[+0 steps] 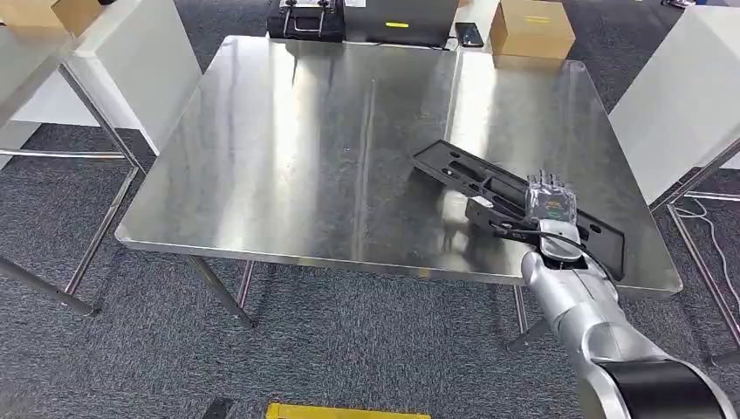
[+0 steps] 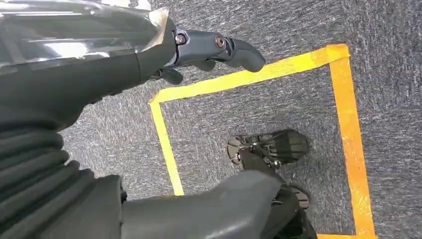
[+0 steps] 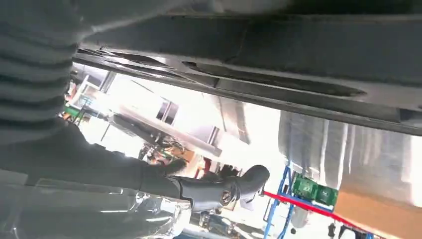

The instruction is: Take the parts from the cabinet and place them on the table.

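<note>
While my left hand (image 2: 199, 55) hangs at my side with its fingers loosely apart and nothing in them, it looks down on grey carpet and a square of yellow floor tape (image 2: 343, 124), so I judge it idle because one hand is enough for this part. Further right, the steel table (image 1: 288, 148) stands before me, its near and left stretches bare, which leaves room for more parts. On its right front portion lies the black plastic part (image 1: 454, 166), a long flat moulded panel with slots, set slantwise from the table's middle toward the near right corner; most of it looks to rest on the steel, though I cannot tell whether the near end has quite settled. My right hand (image 1: 550, 205) is partway along the panel, fingers over its top; the right wrist view shows the part's dark edge (image 3: 278, 84) close against my palm with a finger below it, so I read the hand as clamped on the part. I judge I hold it partway along so the far end goes down first and the panel stays inside the table's edge.
</note>
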